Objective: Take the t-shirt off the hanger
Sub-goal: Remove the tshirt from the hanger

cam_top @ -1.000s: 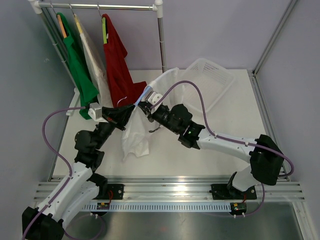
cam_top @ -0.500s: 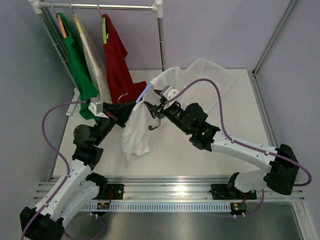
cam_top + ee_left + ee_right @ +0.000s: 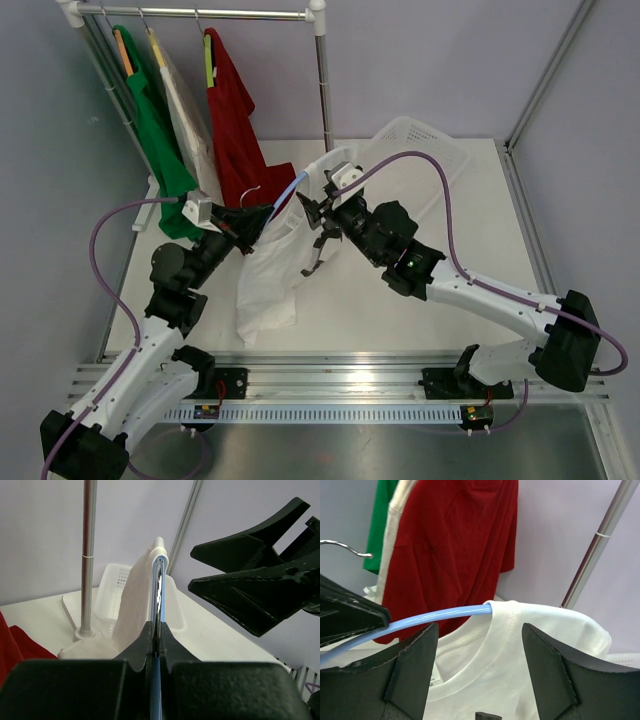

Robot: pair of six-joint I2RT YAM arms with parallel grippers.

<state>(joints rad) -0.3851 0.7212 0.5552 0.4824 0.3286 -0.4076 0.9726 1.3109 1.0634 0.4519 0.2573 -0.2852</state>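
Observation:
A white t-shirt (image 3: 268,285) hangs on a light blue hanger (image 3: 291,189) above the table's middle. My left gripper (image 3: 258,217) is shut on the hanger's near arm; in the left wrist view the blue tube (image 3: 158,587) runs straight out from between its closed fingertips (image 3: 156,630) into the shirt's shoulder (image 3: 136,597). My right gripper (image 3: 316,222) stands open just right of the shirt. In the right wrist view its fingers (image 3: 415,665) straddle the collar (image 3: 512,645) without touching it, and the hanger (image 3: 440,616) enters the neck hole.
A clothes rack (image 3: 322,80) at the back left carries green (image 3: 160,140), beige (image 3: 195,130) and red (image 3: 235,130) shirts. A white plastic basket (image 3: 425,160) lies tipped at the back right. The hanger's metal hook (image 3: 345,547) points toward the red shirt.
The right gripper went from shut at the collar to open and drew back a little to the right. The left arm held the hanger in place, and the shirt now hangs lower and further left.

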